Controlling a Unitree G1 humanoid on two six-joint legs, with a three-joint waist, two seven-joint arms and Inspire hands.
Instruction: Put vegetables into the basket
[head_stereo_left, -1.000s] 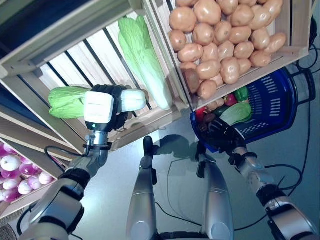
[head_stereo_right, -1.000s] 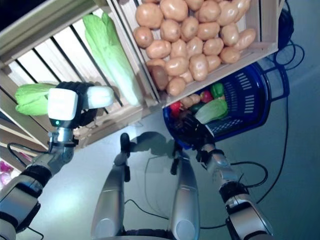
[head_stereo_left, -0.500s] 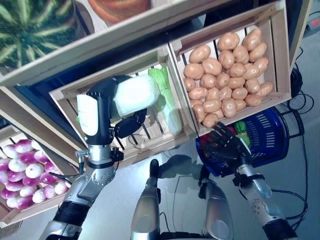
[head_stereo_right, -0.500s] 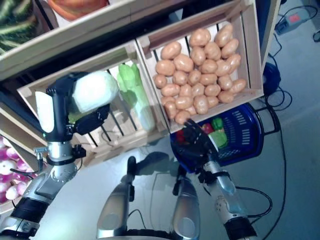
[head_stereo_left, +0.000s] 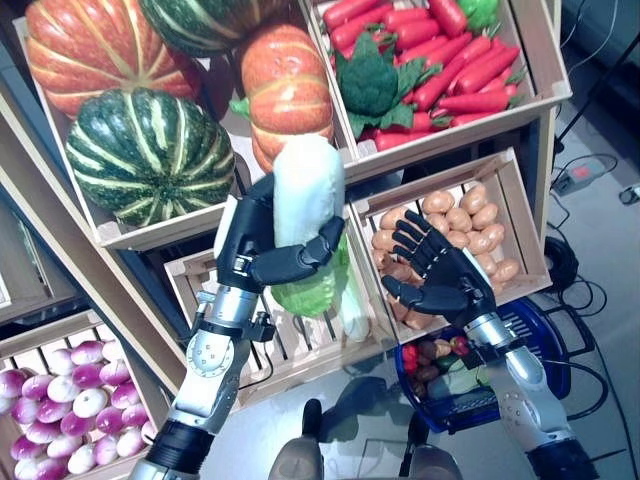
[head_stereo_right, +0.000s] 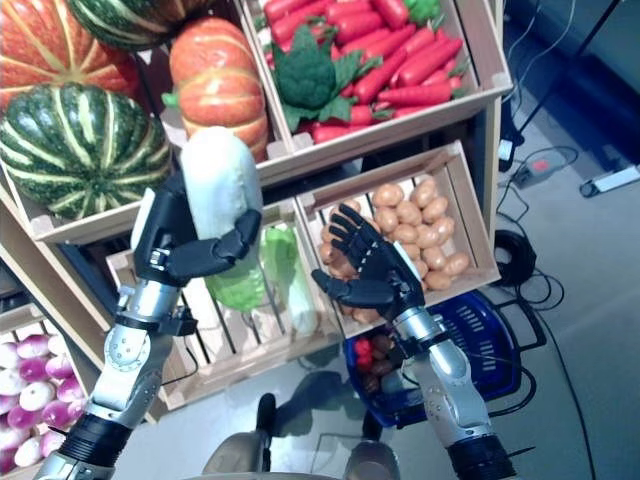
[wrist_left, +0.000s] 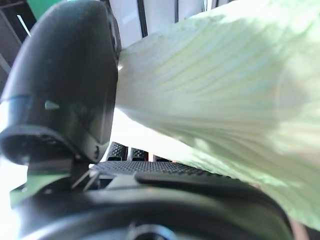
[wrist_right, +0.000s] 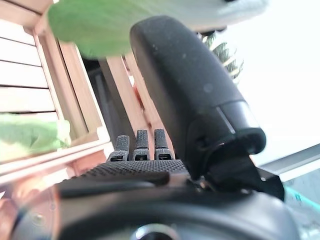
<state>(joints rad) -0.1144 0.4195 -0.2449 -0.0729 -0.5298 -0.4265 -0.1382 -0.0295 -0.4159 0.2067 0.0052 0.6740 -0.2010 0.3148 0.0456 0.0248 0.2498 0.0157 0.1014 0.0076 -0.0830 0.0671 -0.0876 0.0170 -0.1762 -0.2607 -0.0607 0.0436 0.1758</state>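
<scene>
My left hand is shut on a pale green Chinese cabbage, held upright in front of the shelves; the left wrist view shows the cabbage pressed against the thumb. My right hand is open, fingers spread, just to the right of the cabbage and in front of the potato crate. The blue basket stands on the floor below the right hand and holds several vegetables. A second cabbage lies in the slatted crate behind the held one.
Pumpkins fill the upper left shelf. A crate of carrots with a broccoli sits at the upper right. Purple and white turnips lie in a crate at the lower left. A wooden post slants between the crates.
The camera has tilted up, bringing the top shelves into view. My left hand has lifted the cabbage and turned it upright. My right hand has risen from the basket and is now beside the cabbage.
</scene>
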